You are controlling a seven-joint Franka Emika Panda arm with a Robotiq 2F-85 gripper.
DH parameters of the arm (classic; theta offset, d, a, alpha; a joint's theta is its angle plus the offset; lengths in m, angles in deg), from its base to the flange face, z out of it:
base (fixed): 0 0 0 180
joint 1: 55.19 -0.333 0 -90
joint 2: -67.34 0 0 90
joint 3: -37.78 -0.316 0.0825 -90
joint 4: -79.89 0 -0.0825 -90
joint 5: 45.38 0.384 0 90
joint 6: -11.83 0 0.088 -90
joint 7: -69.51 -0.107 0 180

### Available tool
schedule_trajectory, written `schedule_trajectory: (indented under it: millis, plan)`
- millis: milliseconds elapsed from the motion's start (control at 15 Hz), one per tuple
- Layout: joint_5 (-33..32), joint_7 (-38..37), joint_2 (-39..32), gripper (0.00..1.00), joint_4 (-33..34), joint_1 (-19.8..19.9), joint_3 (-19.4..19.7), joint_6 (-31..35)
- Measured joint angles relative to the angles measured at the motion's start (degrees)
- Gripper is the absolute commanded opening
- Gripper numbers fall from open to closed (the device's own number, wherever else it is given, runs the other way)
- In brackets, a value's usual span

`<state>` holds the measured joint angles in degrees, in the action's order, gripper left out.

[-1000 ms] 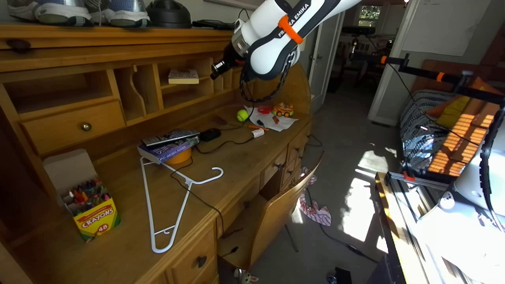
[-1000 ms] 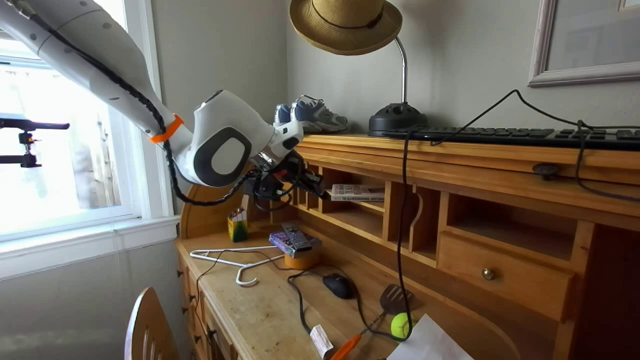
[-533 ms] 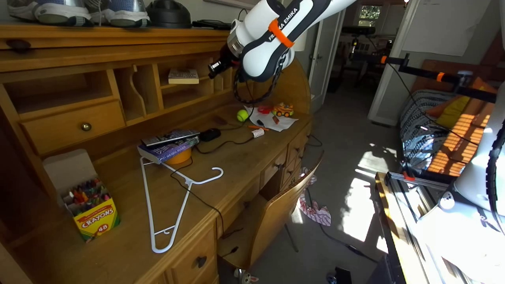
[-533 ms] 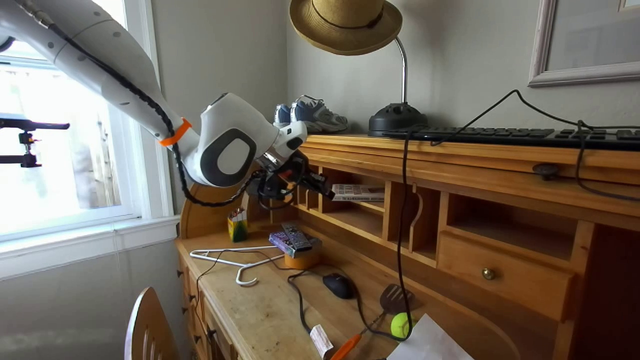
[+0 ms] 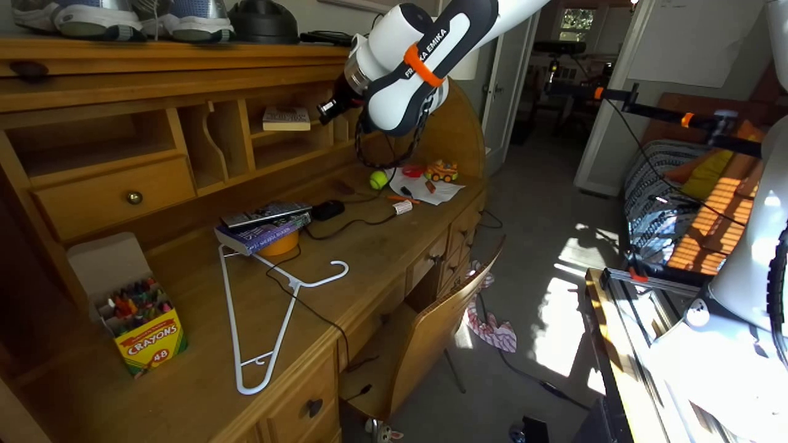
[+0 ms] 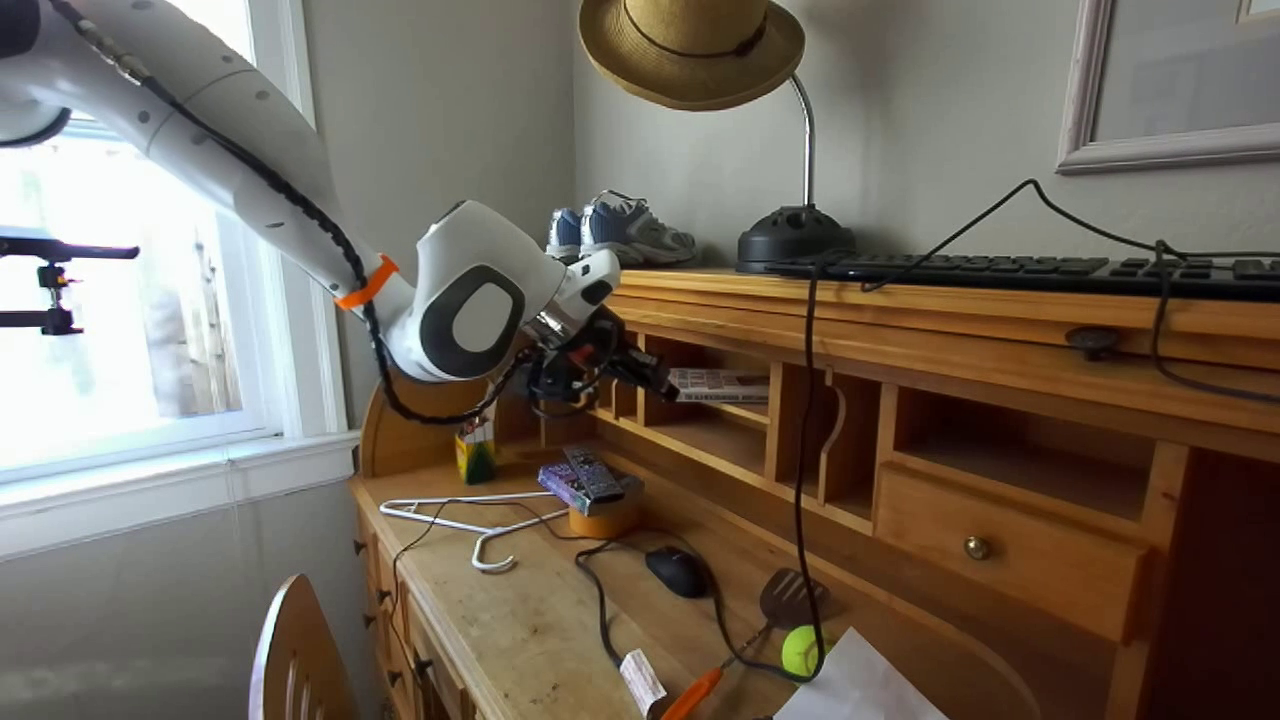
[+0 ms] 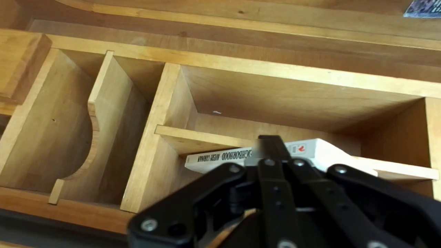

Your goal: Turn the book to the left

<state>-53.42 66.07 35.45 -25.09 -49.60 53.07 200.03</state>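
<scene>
The pale book lies flat on a small shelf in the desk's upper cubby. It shows in both exterior views point(image 5: 286, 119) point(image 6: 728, 386). In the wrist view, which stands upside down, its white spine point(image 7: 220, 157) with black lettering faces out, slightly askew to the shelf edge. My gripper point(image 7: 274, 146) is shut, its fingers together with nothing seen between them. The fingertips cover part of the spine in the wrist view. In an exterior view the gripper point(image 6: 668, 388) is at the book's near end; I cannot tell if they touch. In an exterior view the gripper point(image 5: 325, 114) is beside the book.
Wooden dividers point(image 7: 148, 137) and the shelf edge point(image 7: 203, 136) frame the cubby. A black cable point(image 6: 808, 420) hangs from the desk top. Below lie a purple book point(image 5: 265, 235) with a remote, a white hanger point(image 5: 289, 307), a crayon box point(image 5: 151, 338) and a mouse point(image 6: 677, 572).
The arm and shut gripper have moved a short way toward the book, and the fingertips are now closer to its end. The book shows no visible movement.
</scene>
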Motion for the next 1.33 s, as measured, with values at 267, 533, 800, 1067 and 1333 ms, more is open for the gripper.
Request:
schedule_trajectory:
  millis: [267,533,800,1067,1333]
  plan:
    - [0.01,0.01,-0.16,0.0,0.16,-0.09,0.23,0.0]
    - [-0.07,0.13,-0.38,0.0,0.75,-0.17,-0.14,0.0]
    - [0.07,1.03,-1.78,0.0,2.48,0.1,-1.57,-0.05]
    - [0.21,2.08,-3.51,0.0,4.49,0.96,-3.51,-0.09]
    - [0.25,2.75,-4.81,0.0,6.74,2.92,-7.16,-0.08]
